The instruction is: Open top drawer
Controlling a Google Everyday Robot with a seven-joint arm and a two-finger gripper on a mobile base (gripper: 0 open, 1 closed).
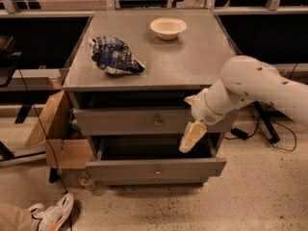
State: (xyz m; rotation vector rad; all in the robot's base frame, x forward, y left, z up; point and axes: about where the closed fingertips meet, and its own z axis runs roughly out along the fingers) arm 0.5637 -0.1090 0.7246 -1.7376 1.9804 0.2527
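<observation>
The top drawer (120,121) is the wide grey panel just under the cabinet top, with a small round metal knob (157,123) at its centre. It stands slightly out from the cabinet, with a dark gap above it. My gripper (187,145), cream coloured on a white arm, hangs pointing downward in front of the right part of the drawer front. It is to the right of the knob and a little lower, and does not touch the knob.
A lower grey drawer (154,168) is pulled out further, below the gripper. A crumpled blue chip bag (115,56) and a white bowl (168,27) sit on the cabinet top. A cardboard box (57,129) stands at left, and a sneaker (53,211) lies on the floor.
</observation>
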